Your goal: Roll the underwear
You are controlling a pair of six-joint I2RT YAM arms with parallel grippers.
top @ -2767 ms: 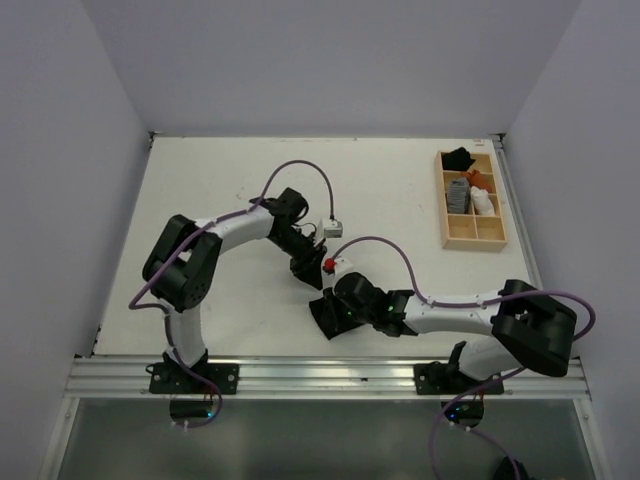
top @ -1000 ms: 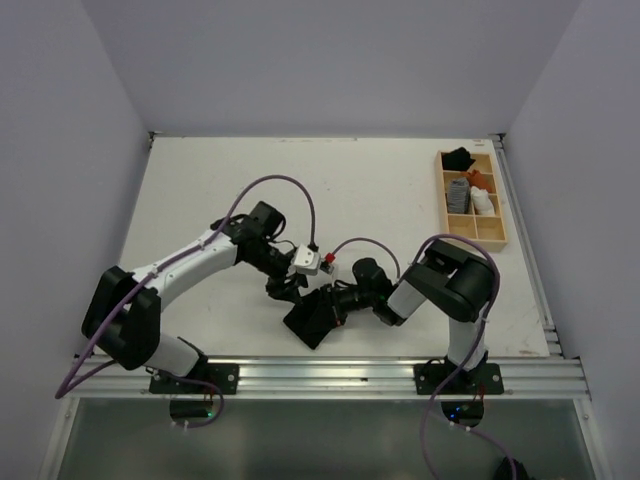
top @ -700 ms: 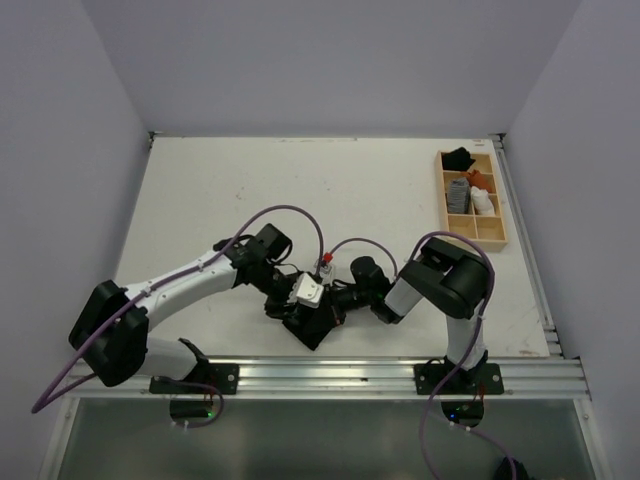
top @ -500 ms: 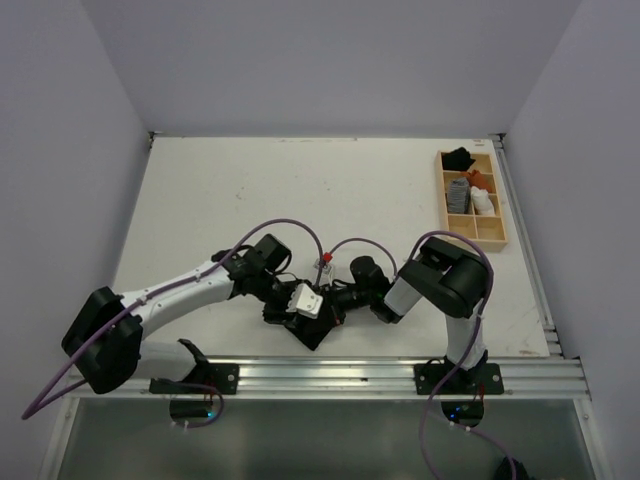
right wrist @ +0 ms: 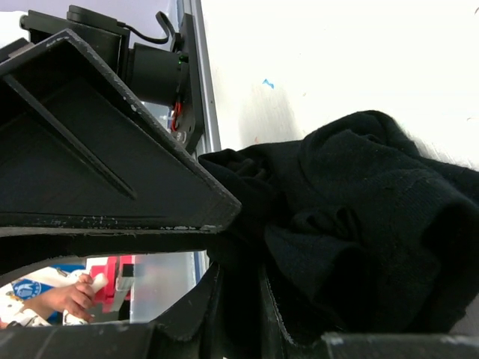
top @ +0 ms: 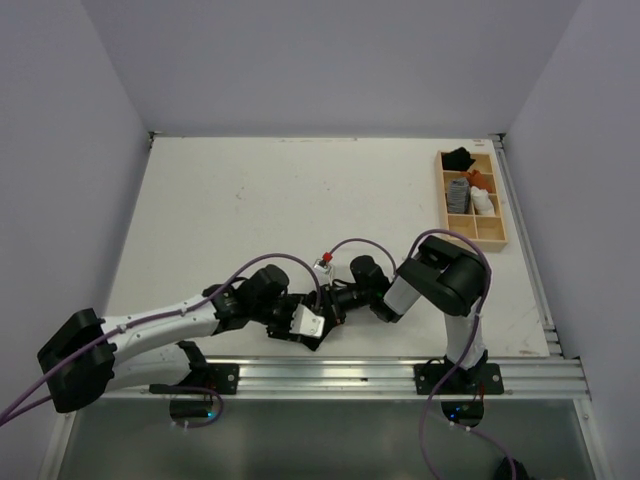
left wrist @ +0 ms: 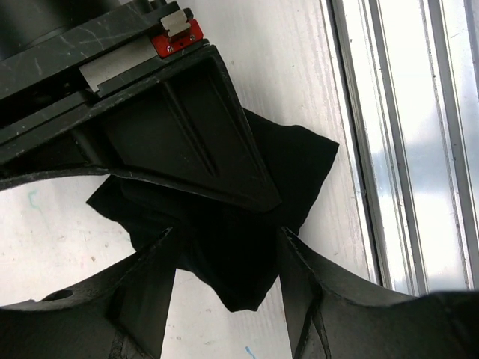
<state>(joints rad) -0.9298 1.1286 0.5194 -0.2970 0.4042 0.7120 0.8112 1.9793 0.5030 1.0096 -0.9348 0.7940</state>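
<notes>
The underwear (left wrist: 299, 161) is a crumpled black cloth lying on the white table close to the near rail. My right gripper (right wrist: 236, 299) is shut on it, and a fold of the black fabric (right wrist: 374, 194) is pinched between its narrow fingers. My left gripper (left wrist: 228, 243) is open, its fingers (left wrist: 146, 292) standing on either side of the cloth's lower tip. From above, the left gripper (top: 316, 320) and the right gripper (top: 332, 304) meet over the cloth, which is mostly hidden there.
A wooden compartment tray (top: 475, 239) at the back right holds a black item (top: 458, 157), a grey striped roll (top: 458, 193) and a white roll (top: 482, 203). The aluminium rail (top: 330, 370) runs along the near table edge just beside the cloth.
My left arm has swung down toward the near edge, brought its gripper onto the underwear and widened its jaws. The right arm has turned and shifted a little, keeping its grip.
</notes>
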